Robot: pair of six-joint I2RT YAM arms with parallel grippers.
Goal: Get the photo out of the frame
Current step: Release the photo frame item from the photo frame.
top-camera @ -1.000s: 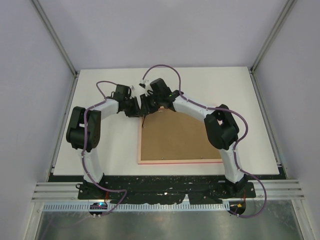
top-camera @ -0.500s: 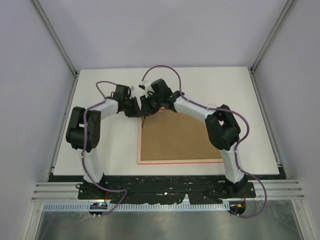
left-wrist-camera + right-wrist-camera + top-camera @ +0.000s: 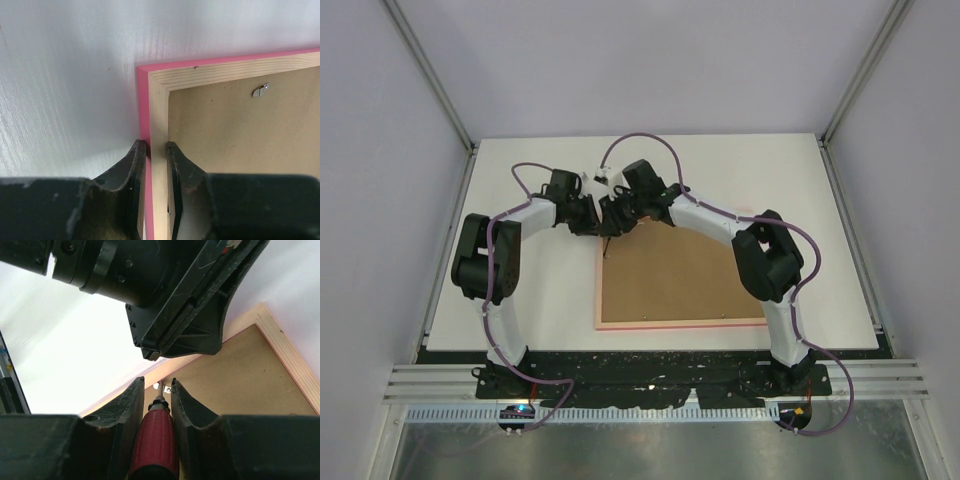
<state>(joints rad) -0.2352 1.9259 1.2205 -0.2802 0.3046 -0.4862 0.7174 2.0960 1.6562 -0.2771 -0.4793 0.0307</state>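
L pincer [image 3: 155, 150] clamps the pink frame [image 3: 210, 67] by its rail, prob. to steady it. R pincer [image 3: 157, 385] grips a red screwdriver [image 3: 152, 440], tip just ahead at a metal clip [image 3: 165, 388]. Photo: hidden under the backing board [image 3: 240, 140].

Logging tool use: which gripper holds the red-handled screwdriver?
The right gripper, shut on the red-handled screwdriver, whose tip is at a metal clip on the backing board. The left gripper has no tool; it pinches the frame near its corner.
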